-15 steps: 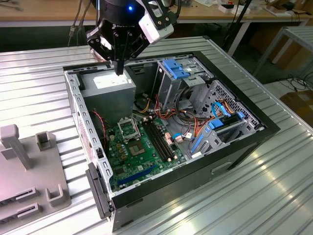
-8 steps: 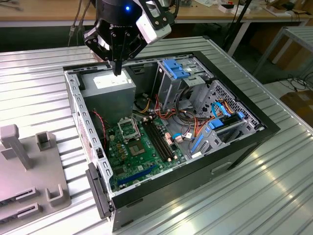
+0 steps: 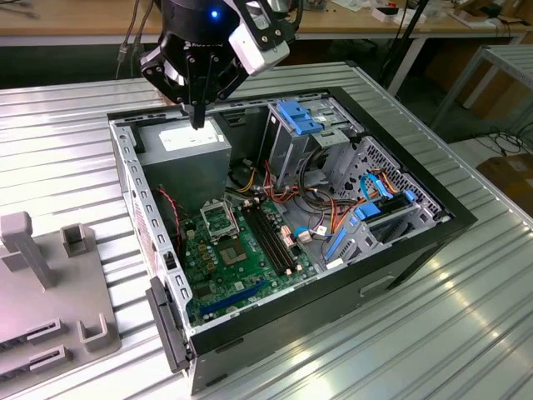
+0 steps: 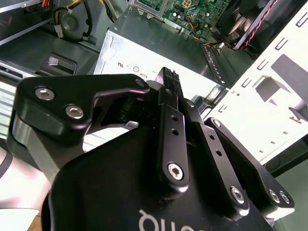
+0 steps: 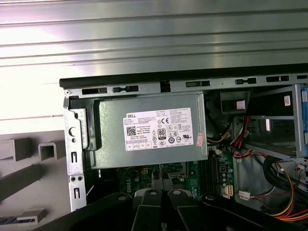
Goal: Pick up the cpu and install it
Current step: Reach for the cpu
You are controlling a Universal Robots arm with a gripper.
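Black metal fingers (image 4: 168,98) of the gripper (image 3: 197,121) are hanging pressed close together just above the big grey box-shaped power supply (image 3: 185,158) in the open black computer case (image 3: 291,321). Farther in, the hollow silver socket frame (image 3: 218,219) is lying on the green motherboard (image 3: 208,260). Where the cpu is sitting cannot be told. Being judged light, stiff and fragile, it is wanting an edge hold.

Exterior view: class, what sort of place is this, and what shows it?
Probably a robotics lab or workshop: a robot gripper hangs over an open computer case on a ribbed metal table, with workbenches and cables behind.
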